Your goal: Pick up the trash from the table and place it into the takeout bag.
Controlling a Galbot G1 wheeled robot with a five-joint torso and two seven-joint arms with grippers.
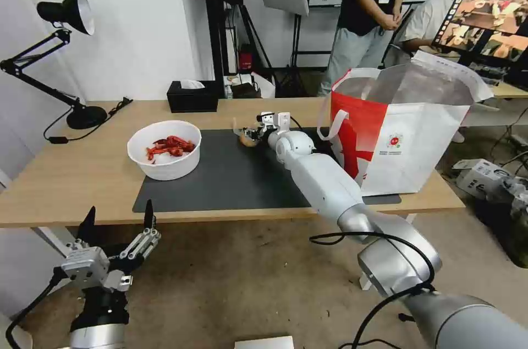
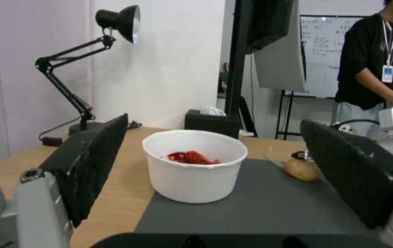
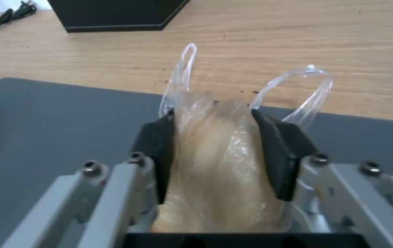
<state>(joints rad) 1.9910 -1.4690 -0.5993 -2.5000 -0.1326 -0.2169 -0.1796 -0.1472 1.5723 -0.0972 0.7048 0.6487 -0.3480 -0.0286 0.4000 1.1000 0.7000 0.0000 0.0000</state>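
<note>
My right gripper [image 1: 247, 134] reaches over the table [image 1: 66, 184] to the far edge of the dark-grey mat [image 1: 236, 184]. It is shut on the clear-wrapped yellowish ball [image 3: 219, 165], whose plastic loops stick out past the black fingers [image 3: 274, 148]. From the left wrist view the ball [image 2: 302, 169] looks level with the mat. The white bowl of red crayfish shells [image 1: 164, 150] stands on the mat's left end. At the table's right end the red-and-white takeout bag [image 1: 404, 134] stands open. My left gripper [image 1: 118, 222] hangs open above table height, just off the front edge, pointed at the bowl [image 2: 194, 175].
A black tissue box [image 1: 192, 97] sits at the table's back edge, and a black desk lamp [image 1: 66, 13] stands at the back left. Two people and a monitor [image 1: 489, 13] are behind the table. Boxes lie on the floor at the right [image 1: 484, 178].
</note>
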